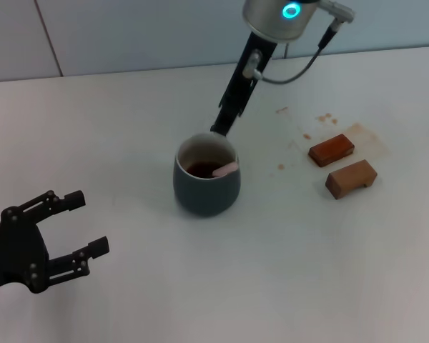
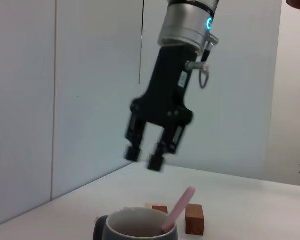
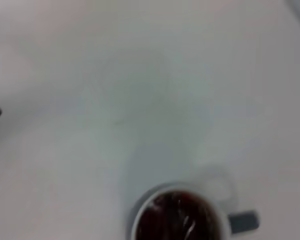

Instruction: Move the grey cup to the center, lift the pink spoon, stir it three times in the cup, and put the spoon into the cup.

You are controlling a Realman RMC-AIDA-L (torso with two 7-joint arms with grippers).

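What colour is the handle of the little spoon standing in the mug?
Pale pink. The pink spoon leans in the grey cup; the left wrist view shows it best.

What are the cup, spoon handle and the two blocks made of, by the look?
Cup: likely glazed ceramic; smooth blue-grey outside, white inside, thick rounded rim.
Spoon handle: pale pink, smooth, probably plastic or a coating; its bowl is hidden in the cup.
Blocks: look like wood; matte brown, flat faces, square edges. The farther one is redder, perhaps stained.

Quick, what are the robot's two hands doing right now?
Left gripper: open, empty, low beside the cup.
Right gripper: open, empty, above the cup; the spoon stands in it.
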